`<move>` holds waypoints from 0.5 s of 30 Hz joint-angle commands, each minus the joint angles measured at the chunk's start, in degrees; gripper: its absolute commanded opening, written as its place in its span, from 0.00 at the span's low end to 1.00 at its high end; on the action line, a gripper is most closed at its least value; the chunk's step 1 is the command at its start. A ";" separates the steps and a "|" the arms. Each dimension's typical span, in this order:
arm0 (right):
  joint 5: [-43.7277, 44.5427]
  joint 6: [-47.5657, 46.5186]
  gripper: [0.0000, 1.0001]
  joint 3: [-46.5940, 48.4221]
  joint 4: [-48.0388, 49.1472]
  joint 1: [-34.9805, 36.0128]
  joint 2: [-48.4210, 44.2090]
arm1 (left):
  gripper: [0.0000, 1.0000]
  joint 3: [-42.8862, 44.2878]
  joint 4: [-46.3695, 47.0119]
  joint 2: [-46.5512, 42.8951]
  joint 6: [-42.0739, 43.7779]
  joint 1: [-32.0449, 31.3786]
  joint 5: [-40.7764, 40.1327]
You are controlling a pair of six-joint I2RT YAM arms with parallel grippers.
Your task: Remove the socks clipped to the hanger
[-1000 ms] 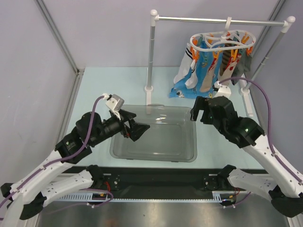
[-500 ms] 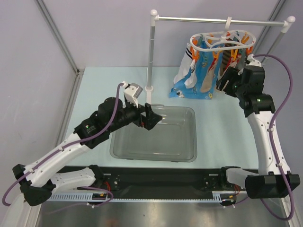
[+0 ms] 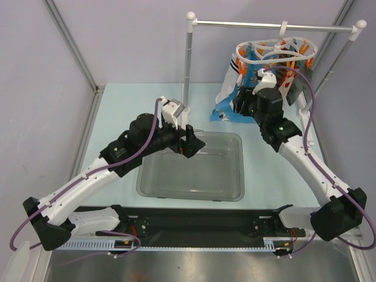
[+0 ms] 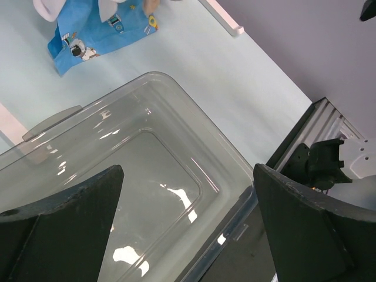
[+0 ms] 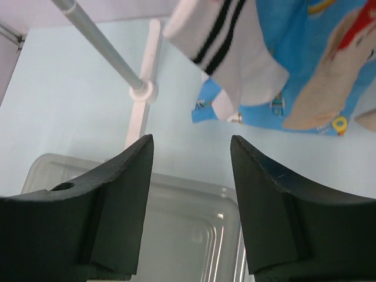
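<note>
The white oval hanger [image 3: 275,51] with orange pegs hangs from the rail at the back right. Several socks hang from it. A bright blue cartoon cloth [image 3: 224,110] reaches down to the table, and a white sock [image 3: 230,82] hangs at the left. My right gripper [image 3: 239,104] is closing and empty, just in front of the socks' lower left. Its wrist view shows a white black-striped sock [image 5: 230,56] and the blue cloth [image 5: 320,88] above the closing gripper [image 5: 191,141]. My left gripper [image 3: 194,141] is open and empty over the bin's back edge. It shows as open in the left wrist view too [image 4: 188,170].
A clear plastic bin [image 3: 241,170] stands on the table's middle, seen also in the left wrist view [image 4: 194,132] and the right wrist view [image 5: 176,183]. The white-and-metal rail stand's left pole [image 3: 187,64] rises behind the bin. Purple walls close the back and sides.
My right arm rose from beside the bin to the hanger's right, then swung left to the socks' lower front. My left arm reached forward and right over the bin. My left gripper stays open; my right gripper is closing.
</note>
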 commanded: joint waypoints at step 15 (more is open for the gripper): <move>13.91 -12.49 0.47 4.96 20.82 1.89 13.40 | 0.97 -6.50 4.70 -6.97 -1.47 4.08 5.65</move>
